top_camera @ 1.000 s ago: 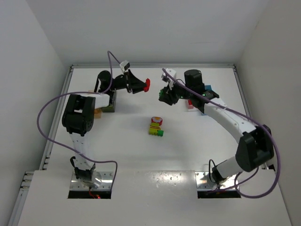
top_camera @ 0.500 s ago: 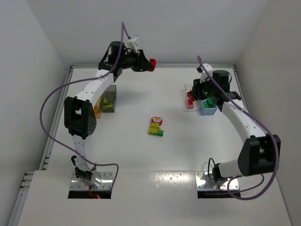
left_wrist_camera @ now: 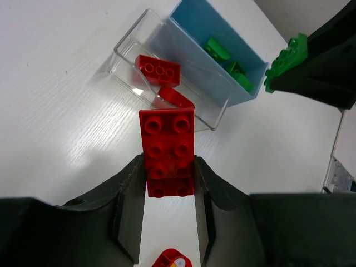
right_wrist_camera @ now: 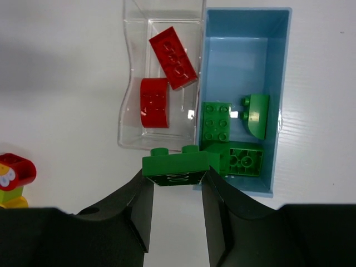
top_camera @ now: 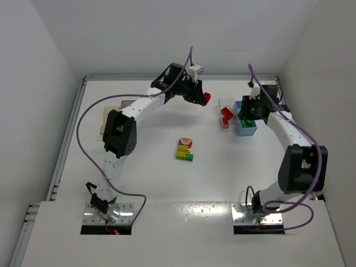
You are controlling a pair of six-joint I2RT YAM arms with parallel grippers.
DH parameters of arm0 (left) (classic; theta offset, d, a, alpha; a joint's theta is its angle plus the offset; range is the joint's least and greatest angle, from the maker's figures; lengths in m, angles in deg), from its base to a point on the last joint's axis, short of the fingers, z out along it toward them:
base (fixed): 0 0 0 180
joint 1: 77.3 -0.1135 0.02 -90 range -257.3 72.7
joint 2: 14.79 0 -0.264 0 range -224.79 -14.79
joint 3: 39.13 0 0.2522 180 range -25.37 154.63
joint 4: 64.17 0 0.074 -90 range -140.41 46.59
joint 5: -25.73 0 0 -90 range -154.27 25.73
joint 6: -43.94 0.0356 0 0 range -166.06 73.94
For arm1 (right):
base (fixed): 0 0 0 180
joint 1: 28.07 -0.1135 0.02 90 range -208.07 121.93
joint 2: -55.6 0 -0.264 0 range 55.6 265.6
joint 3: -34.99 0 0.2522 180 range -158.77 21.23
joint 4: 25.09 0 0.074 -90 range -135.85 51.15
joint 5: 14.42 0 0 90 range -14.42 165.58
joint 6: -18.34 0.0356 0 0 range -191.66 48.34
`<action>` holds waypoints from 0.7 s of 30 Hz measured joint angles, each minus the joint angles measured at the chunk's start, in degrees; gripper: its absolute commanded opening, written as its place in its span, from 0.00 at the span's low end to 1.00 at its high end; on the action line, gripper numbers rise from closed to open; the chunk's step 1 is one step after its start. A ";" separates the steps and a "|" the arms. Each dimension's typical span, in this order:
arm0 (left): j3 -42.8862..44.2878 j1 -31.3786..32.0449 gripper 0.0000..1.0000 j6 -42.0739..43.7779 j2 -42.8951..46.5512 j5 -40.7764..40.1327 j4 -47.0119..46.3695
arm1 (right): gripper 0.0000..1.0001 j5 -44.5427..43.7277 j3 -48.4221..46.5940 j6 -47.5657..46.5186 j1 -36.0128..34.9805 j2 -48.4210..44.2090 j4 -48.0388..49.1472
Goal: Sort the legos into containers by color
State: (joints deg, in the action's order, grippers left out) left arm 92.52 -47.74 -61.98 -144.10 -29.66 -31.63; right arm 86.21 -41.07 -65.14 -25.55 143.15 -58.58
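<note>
My left gripper (left_wrist_camera: 167, 179) is shut on a red lego brick (left_wrist_camera: 167, 147), studs up, held just short of the clear container (left_wrist_camera: 133, 41), which has two red legos (left_wrist_camera: 159, 70) in it. My right gripper (right_wrist_camera: 175, 179) is shut on a green lego brick (right_wrist_camera: 175, 164) at the near rim of the light blue container (right_wrist_camera: 239, 55), which holds four green legos (right_wrist_camera: 217, 122). From above, the left gripper (top_camera: 204, 99) and the right gripper (top_camera: 251, 110) flank these two containers (top_camera: 221, 105). A small multicoloured lego cluster (top_camera: 184, 150) lies mid-table.
The clear container and the blue one (top_camera: 247, 131) stand side by side, touching, at the back right. A pale tan shape (top_camera: 107, 119) shows partly behind the left arm's elbow at the back left. White walls close the table on three sides.
The left arm has swung from the back left across to the right with the red brick. The right gripper moved right and back with the green brick, over to the blue container.
</note>
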 measured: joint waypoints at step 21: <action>6.29 6.29 0.03 -8.07 -7.17 7.56 -10.82 | 0.73 -7.50 -6.60 2.71 1.86 10.88 -1.42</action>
State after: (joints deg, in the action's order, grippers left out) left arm 98.81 -41.44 -70.05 -151.27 -22.10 -42.45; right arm 78.71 -47.67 -62.43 -23.69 154.03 -60.00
